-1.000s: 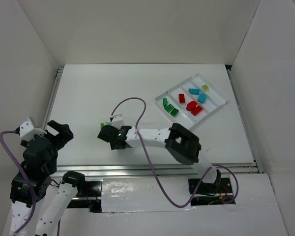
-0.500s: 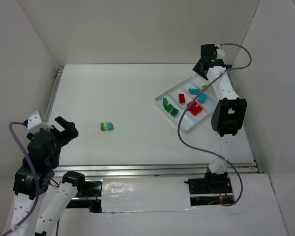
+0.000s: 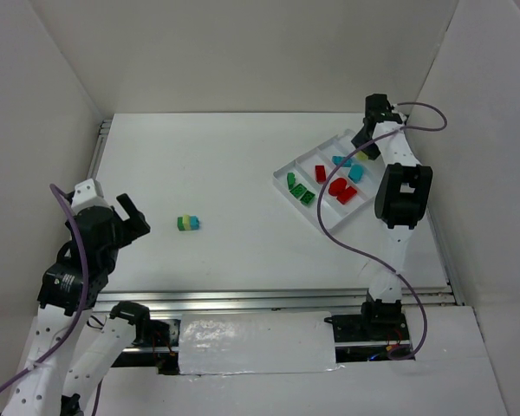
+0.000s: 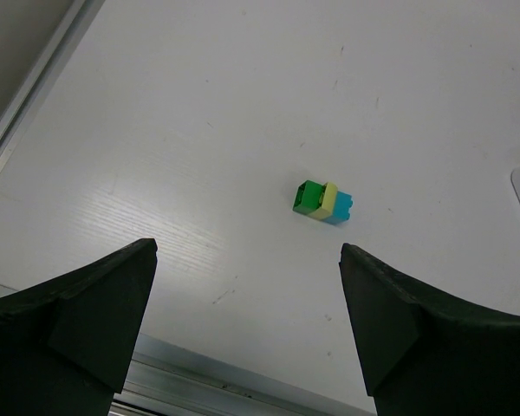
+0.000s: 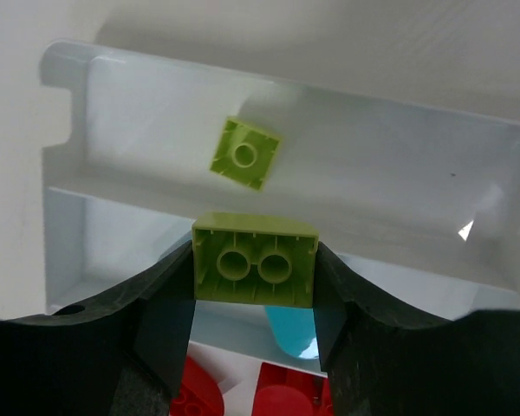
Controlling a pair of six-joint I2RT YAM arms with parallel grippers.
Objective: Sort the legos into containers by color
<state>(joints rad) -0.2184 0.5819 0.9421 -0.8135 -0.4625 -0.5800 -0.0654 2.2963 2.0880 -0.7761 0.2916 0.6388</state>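
1. Gripping a lime brick (image 5: 256,269) by its two side faces, the right gripper (image 5: 255,286) is hanging over the far end of the tray (image 3: 308,153). Its jaws are standing partly closed and tight against the brick, whose hollow underside is facing the wrist camera.
2. The held brick is riding clear above the tray, roughly over the divider between the end compartment and the one beside it. Which of the two it is over cannot be told.
3. A second lime piece (image 5: 245,153), showing its hollow underside with a single tube, is lying alone in the tray's end compartment, apart from the held brick.
4. Cyan bricks (image 3: 341,161) are lying in the next compartment of the tray. One is showing just under the right gripper in the wrist view.
5. Red bricks (image 3: 336,185) are occupying the third compartment of the tray. Green bricks (image 3: 299,191) are occupying the fourth, at the tray's opposite end.
6. A stack (image 4: 323,202) of three joined bricks, green, lime and cyan in a row, is lying on the table (image 3: 225,165), well apart from the tray on its left side.
7. The left gripper (image 4: 247,260) is hovering above the table, farther from the tray than the stack. Its jaws are standing spread wide and are holding nothing. The stack is lying ahead of the fingers, untouched.
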